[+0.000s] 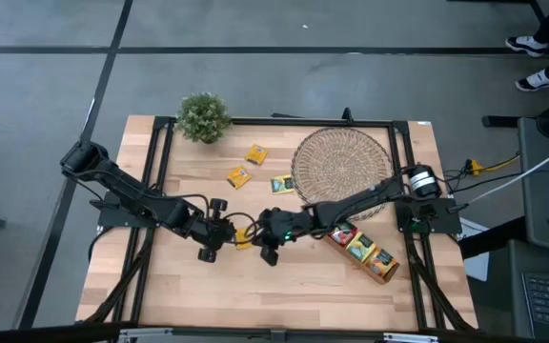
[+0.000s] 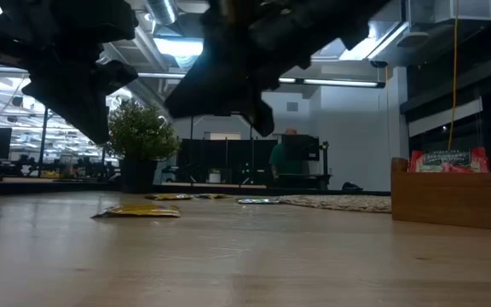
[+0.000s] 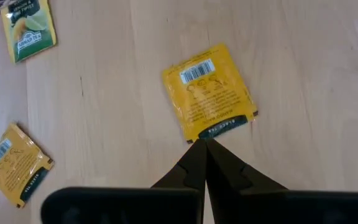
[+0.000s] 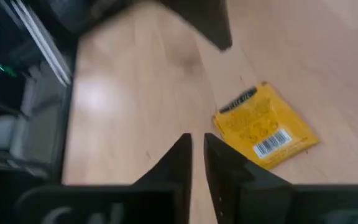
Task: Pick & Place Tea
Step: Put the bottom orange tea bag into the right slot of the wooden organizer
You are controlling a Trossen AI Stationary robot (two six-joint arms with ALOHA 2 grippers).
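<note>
I see both grippers meeting over the middle of the bench: the left gripper (image 3: pixel 205 144) has its fingers pressed together, tips well above a yellow tea sachet (image 3: pixel 209 92) lying flat on the wood, not pinching it. The right gripper (image 4: pixel 197 142) hangs above the same sachet, fingers nearly together with a thin gap, holding nothing. Two more yellow sachets (image 1: pixel 247 164) and a green one (image 1: pixel 281 184) lie toward the far edge near the round woven mat (image 1: pixel 342 163); others stand in the wooden tray (image 1: pixel 390 272) toward the right edge.
</note>
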